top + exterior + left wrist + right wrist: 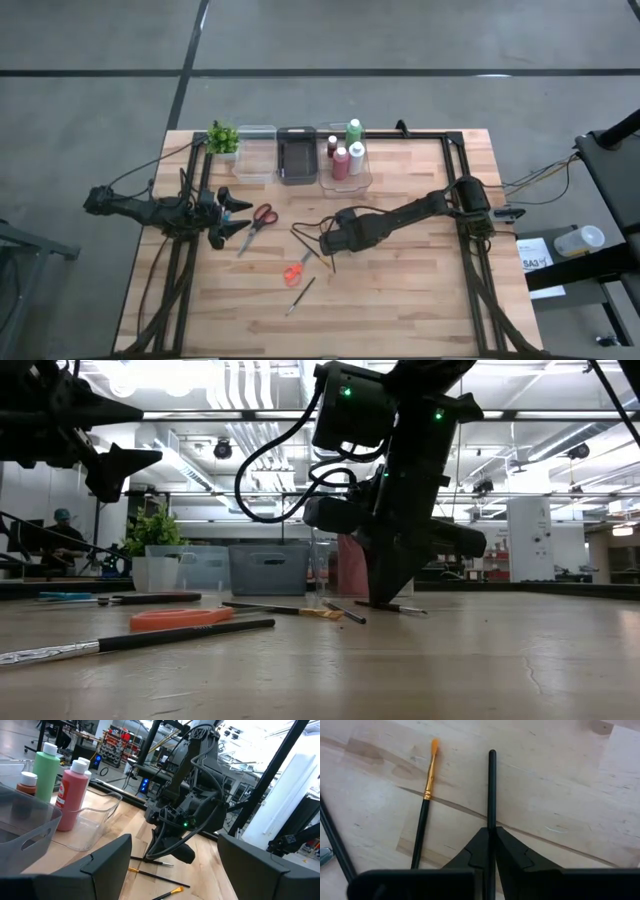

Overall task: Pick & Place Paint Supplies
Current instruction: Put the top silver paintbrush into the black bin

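My right gripper [330, 243] stands near the table's middle, fingers down, shut on a thin dark brush [491, 790]. An orange-tipped brush [426, 800] lies beside it, and another brush [300, 295] nearer the near edge. The orange tool [293, 273] and the red-handled scissors [262, 218] lie flat on the table. My left gripper [240, 215] hovers open just left of the scissors, raised above the table in the low view [120, 435]. Green, red and white bottles [347, 150] stand upright in the right clear bin [366, 182]. My right gripper pinches the dark brush's handle [491, 822] between its two fingers, coming from above and pointing down. The handle runs out past the fingertips to its rounded free end [492, 754]. In the low view the brush [395, 606] lies level at table height under the fingertips.
A potted plant [222, 138], a clear bin [255, 150] and a dark bin [297, 156] line the far edge, left of the bin of bottles. Bare wood lies toward the near edge and the right side. People and shelving show beyond the table.
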Robot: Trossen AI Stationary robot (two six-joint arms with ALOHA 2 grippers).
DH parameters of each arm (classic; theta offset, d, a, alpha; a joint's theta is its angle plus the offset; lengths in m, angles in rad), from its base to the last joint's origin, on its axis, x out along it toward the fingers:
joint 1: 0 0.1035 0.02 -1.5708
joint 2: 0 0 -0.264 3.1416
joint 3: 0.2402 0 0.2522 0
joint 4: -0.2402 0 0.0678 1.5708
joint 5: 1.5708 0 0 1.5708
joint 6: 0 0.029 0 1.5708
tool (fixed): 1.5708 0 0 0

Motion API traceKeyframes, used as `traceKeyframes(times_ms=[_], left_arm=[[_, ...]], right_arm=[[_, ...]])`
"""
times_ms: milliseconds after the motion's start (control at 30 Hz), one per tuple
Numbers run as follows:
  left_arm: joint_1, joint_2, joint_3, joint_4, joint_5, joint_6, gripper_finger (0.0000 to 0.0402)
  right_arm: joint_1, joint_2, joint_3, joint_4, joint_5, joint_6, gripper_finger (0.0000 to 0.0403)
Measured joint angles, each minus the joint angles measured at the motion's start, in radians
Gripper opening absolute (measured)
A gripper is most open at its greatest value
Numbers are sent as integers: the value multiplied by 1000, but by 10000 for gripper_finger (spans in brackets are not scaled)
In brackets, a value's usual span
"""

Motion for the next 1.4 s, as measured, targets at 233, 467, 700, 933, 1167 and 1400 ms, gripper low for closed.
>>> traceKeyframes(times_ms=[233,467,700,933,1167,1400], left_arm=[[0,0,0,0,0,0,303],[0,0,0,0,0,0,303],[0,0,0,0,0,0,303],[0,0,0,0,0,0,303],[0,0,0,0,0,0,303],[0,0,0,0,0,0,303]], right_arm=[[0,-23,3,-8,-28,-25,22],[-1,-103,11,-8,-9,-48,22],[-10,-209,11,21,75,-127,22],[-101,-299,11,217,88,-356,22],[-239,-322,23,424,83,-495,22],[-342,-286,91,507,82,-577,22]])
